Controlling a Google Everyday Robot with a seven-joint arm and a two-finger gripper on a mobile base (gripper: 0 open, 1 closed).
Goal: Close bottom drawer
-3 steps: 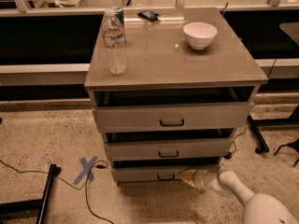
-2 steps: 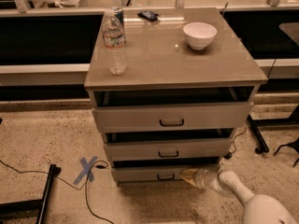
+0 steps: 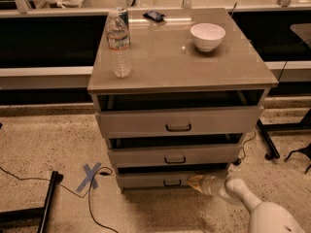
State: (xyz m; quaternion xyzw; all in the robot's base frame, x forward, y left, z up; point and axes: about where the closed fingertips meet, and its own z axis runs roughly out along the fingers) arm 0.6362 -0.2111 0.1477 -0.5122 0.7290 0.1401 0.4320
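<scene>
- Bottom drawer [image 3: 146, 180], the lowest of three in a grey cabinet [image 3: 184, 67], stands slightly pulled out toward the near side, with its front running left to right.
- Gripper [image 3: 195, 182] sits low at that front, just right of the small handle [image 3: 172, 182]. The drawer lies on its far side.
- The gripper is closed, but I cannot tell whether it touches the front. The arm [image 3: 252, 205] is cut off at the bottom right.

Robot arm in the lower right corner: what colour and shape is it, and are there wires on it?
The arm is smooth, white and rounded, made of thick tube-like segments with a ball-shaped joint. Its gripper, at the front of the bottom drawer just right of its handle, is a tapered amber-yellow tip. No cables show on it.
</scene>
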